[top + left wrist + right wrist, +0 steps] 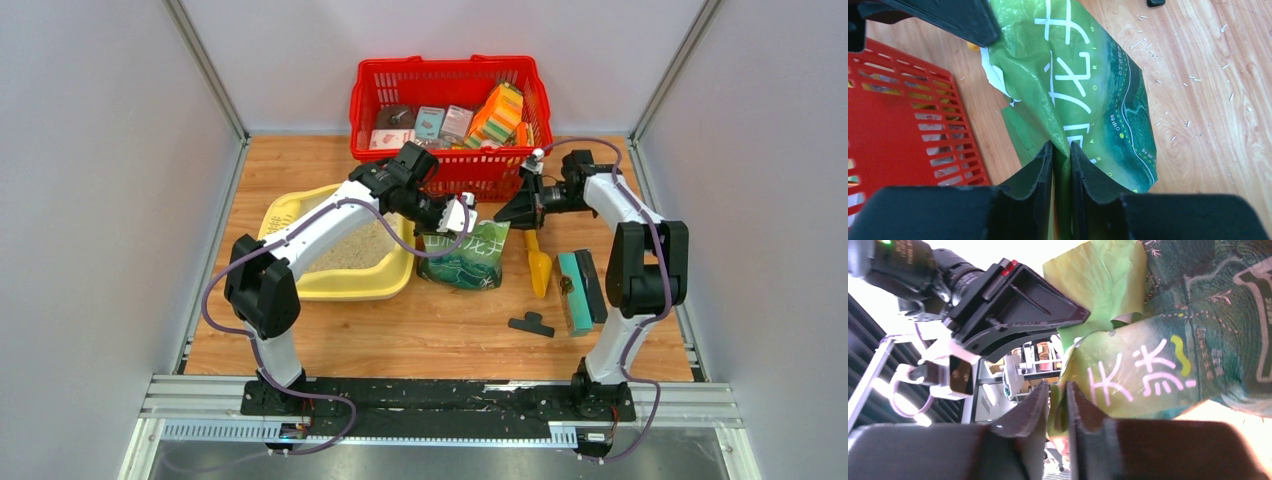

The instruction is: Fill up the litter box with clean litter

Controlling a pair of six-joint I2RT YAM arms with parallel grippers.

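Observation:
The pale-yellow litter box lies at the left of the table with a layer of beige clean litter in it, partly hidden by my left arm. A green bag with white characters stands right of the box. My left gripper is shut on the bag's upper left edge; in the left wrist view the gripper pinches the green film. My right gripper is opening at the bag's upper right edge; in the right wrist view the bag's edge is between its fingers.
A red mesh basket with boxes stands at the back, close behind both grippers. A yellow-orange scoop, a teal and black block and a small black piece lie right of the bag. Small white specks lie on the wood.

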